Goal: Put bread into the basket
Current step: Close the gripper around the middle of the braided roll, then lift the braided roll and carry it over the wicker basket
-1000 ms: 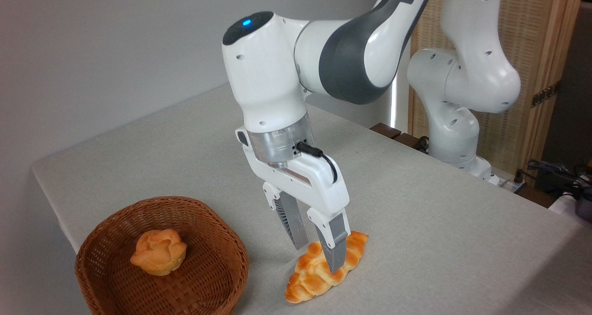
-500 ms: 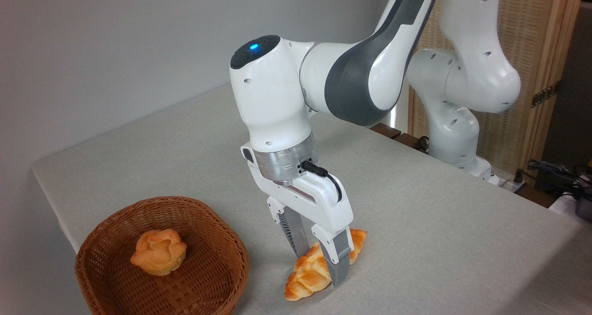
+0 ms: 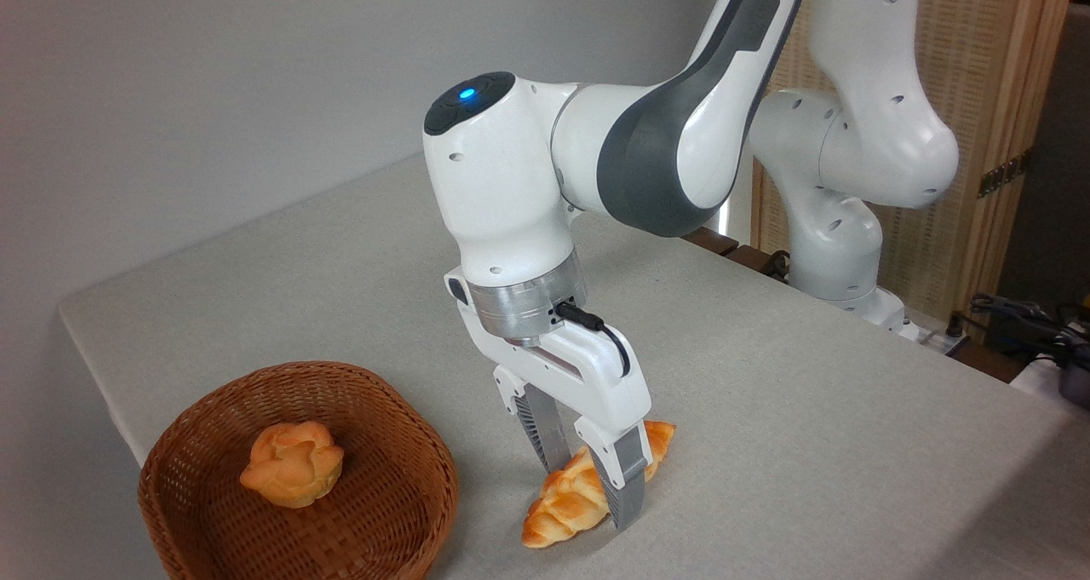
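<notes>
Sitting at the left on the grey desk (image 3: 341,256), the wicker basket (image 3: 409,512) holds a small flower-shaped bun (image 3: 292,463). Just right of it the braided bread (image 3: 562,505) lies on the desk, outside the basket. The white Panda arm (image 3: 647,146) bends down from the upper right, its wrist pointing steeply downward, and the gripper (image 3: 588,490) straddles the loaf, its fingers (image 3: 626,486) open around the bread's middle. No readable writing shows.

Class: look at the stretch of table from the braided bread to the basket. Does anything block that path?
Nothing visible does. The bread, between the gripper fingers, lies right of the basket over bare table. A small bun sits inside, leaving room.
</notes>
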Controlling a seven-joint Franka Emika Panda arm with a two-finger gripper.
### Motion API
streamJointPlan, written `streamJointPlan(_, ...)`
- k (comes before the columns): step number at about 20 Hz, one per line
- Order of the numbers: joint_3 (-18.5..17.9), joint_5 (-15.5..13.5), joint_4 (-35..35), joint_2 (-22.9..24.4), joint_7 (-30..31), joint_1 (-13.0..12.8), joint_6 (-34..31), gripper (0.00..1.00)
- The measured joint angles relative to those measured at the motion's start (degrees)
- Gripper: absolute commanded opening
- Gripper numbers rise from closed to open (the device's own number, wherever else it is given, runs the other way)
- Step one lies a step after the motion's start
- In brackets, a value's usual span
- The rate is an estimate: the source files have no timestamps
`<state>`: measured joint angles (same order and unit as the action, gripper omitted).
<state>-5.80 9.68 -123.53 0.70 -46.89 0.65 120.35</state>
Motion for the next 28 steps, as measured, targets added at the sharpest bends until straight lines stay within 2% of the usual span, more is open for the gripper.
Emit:
streamJointPlan(11, 0.1, 0.0, 0.1, 0.0, -0.4, -0.3, 0.0, 0.36)
streamJointPlan(14, 0.1, 0.0, 1.7, 0.1, -1.5, -0.2, -2.8, 0.36)
streamJointPlan(18, 0.5, -0.1, 9.7, 0.4, -3.0, -0.5, -14.4, 0.37)
streamJointPlan(20, 0.9, -0.8, 13.4, 0.5, -3.7, -0.7, -17.3, 0.37)
streamJointPlan(23, 1.5, -2.3, 17.9, 0.0, -4.4, -0.9, -18.4, 0.37)
streamJointPlan(28, 4.2, -4.5, 28.4, -5.8, -4.6, -1.0, -18.3, 0.37)
